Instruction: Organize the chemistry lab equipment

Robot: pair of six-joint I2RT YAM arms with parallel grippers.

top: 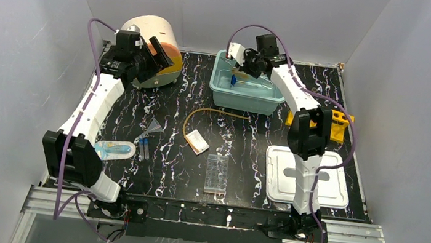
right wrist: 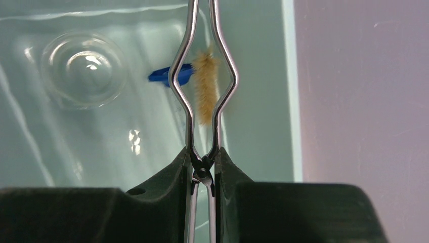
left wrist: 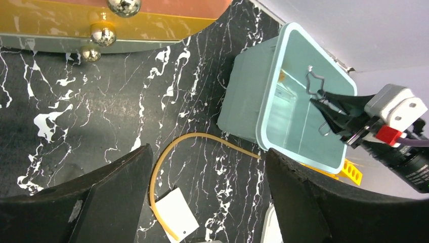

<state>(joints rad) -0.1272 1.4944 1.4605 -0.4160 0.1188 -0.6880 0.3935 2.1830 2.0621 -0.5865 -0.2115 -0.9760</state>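
Metal tongs in right claw over teal bin | holds beaker, blue-footed cylinder, brush | left claw spread

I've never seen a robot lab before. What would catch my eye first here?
At the far side of the table, the right gripper holds metal tongs over a teal bin. The left gripper hangs open beside a big cream-and-orange drum at the far left. A tan tube curls across the middle.

no legible text, labels, numbers or signs anywhere
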